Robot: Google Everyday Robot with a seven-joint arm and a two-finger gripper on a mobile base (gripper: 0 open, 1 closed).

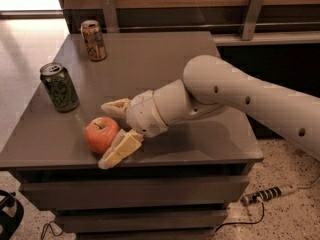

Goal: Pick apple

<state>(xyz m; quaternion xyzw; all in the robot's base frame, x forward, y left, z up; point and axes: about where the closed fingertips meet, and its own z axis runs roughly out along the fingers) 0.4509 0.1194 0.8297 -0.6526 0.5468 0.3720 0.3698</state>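
Note:
The red-orange apple (100, 134) rests on the grey table (150, 69) near its front left edge. My gripper (103, 135) reaches in from the right and is open, with the apple between its two cream fingers. One finger (116, 107) lies just behind the apple. The other finger (120, 151) lies along the apple's front right side, close to the table's front edge. The apple sits on the table surface.
A green soda can (60, 87) stands at the table's left, behind the apple. A brown-orange can (94, 40) stands at the back left. A wooden wall with metal brackets runs behind the table. A power strip (265, 194) lies on the floor at right.

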